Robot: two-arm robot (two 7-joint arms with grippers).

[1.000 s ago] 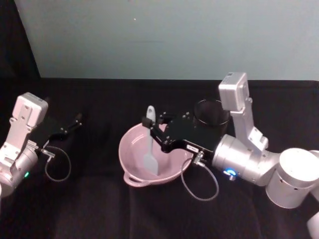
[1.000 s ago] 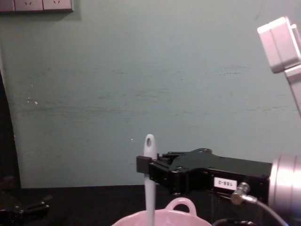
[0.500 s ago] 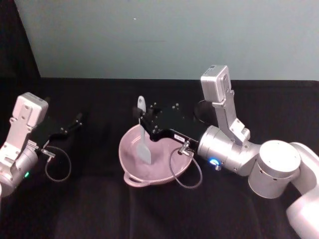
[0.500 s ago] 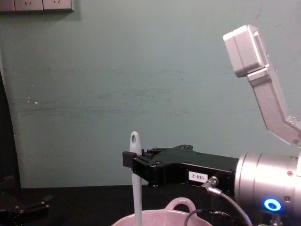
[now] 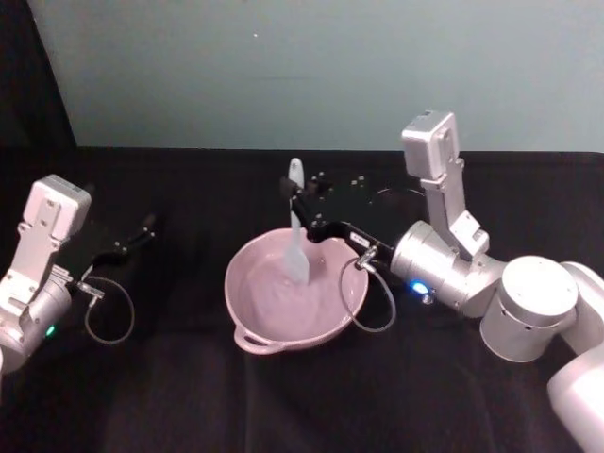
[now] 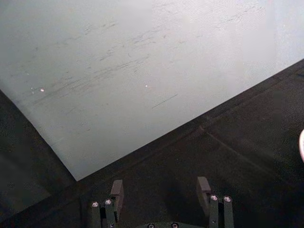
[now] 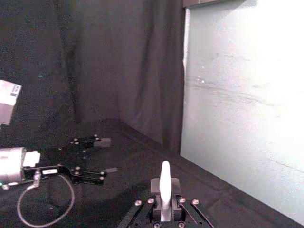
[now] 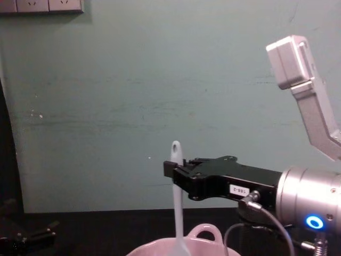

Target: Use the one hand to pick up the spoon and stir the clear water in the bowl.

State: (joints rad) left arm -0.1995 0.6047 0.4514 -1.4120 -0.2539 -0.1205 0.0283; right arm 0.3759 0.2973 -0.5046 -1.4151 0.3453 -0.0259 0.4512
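My right gripper (image 5: pixel 295 209) is shut on the handle of the white spoon (image 5: pixel 296 236), which hangs upright with its scoop down inside the pale pink bowl (image 5: pixel 247 316). From the chest view the spoon (image 8: pixel 176 202) rises out of the bowl (image 8: pixel 205 232), pinched by the black right gripper (image 8: pixel 171 169) reaching in from the right. In the right wrist view the spoon's handle tip (image 7: pixel 165 184) stands up between the gripper's shut fingers. The left gripper (image 5: pixel 142 230) rests open and apart at the table's left; its fingers (image 6: pixel 116 190) show over black cloth.
A black wire-mesh cup (image 5: pixel 401 203) stands behind the right arm, largely hidden by it. A grey cable loop (image 5: pixel 109 321) hangs under the left wrist and another (image 5: pixel 373 297) drapes by the bowl's right rim. Black cloth covers the table; a teal wall is behind.
The right gripper has carried the spoon from the bowl's left side toward the right and back of the bowl. The left arm has not moved.
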